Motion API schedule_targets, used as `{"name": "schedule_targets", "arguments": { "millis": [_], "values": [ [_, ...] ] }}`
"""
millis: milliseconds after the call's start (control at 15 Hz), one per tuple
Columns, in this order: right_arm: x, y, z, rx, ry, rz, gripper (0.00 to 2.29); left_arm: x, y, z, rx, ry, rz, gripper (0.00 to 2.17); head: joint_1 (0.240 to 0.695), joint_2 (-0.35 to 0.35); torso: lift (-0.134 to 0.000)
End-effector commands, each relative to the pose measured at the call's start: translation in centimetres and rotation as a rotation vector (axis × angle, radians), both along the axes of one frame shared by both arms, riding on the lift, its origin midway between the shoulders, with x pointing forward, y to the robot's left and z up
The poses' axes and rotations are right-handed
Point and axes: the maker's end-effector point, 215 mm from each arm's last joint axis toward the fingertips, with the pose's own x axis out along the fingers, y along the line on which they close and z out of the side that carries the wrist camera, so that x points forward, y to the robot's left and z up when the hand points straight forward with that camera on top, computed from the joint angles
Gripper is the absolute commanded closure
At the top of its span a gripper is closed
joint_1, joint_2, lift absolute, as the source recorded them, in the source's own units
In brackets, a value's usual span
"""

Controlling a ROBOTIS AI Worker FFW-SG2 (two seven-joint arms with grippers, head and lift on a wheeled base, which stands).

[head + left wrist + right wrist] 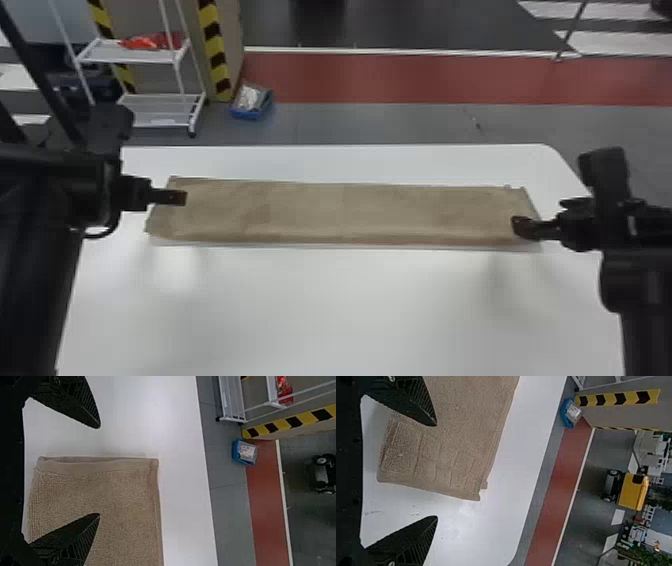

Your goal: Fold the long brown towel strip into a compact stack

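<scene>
Nearest is your L arm [35, 250], black, at 8–9 o'clock, w/ your L gripper [185, 198] at 9 and your R gripper [517, 227] btwn 3 & 4, both pincers spread wide w/ nothing gripped, each w/ 1 finger over an end of the towel strip; can't tell if they touch it. That brown towel strip [350, 212] runs 9 to 3 o'clock, a long flat rect., nubby terry w/ a smooth hem at the L end & raised squares at the R, on your smooth white table [340, 310].
</scene>
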Motion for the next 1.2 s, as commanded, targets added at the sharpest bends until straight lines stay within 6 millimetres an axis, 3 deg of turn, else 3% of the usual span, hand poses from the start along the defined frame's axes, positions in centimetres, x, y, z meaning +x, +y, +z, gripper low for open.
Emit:
{"name": "schedule_targets", "arguments": {
  "millis": [0, 1000, 1133],
  "values": [
    [-0.2, -0.3, 0.0, -0.002, 0.002, -0.003, 0.03, 1.2, 0.1, 0.1, 0.006, -0.012, -0.007, 0.10, 0.695, -0.037, -0.123],
    [-1.3, -1.4, -0.4, -0.006, 0.005, -0.025, 0.03, -0.2, -0.6, -3.4, -0.050, 0.079, -0.010, 0.27, 0.695, -0.055, -0.123],
    [-1.4, -1.5, -0.5, -0.003, 0.008, -0.030, 0.03, -0.4, -1.0, -3.8, -0.080, 0.086, -0.017, 0.69, 0.695, -0.057, -0.123]
  ]
}}
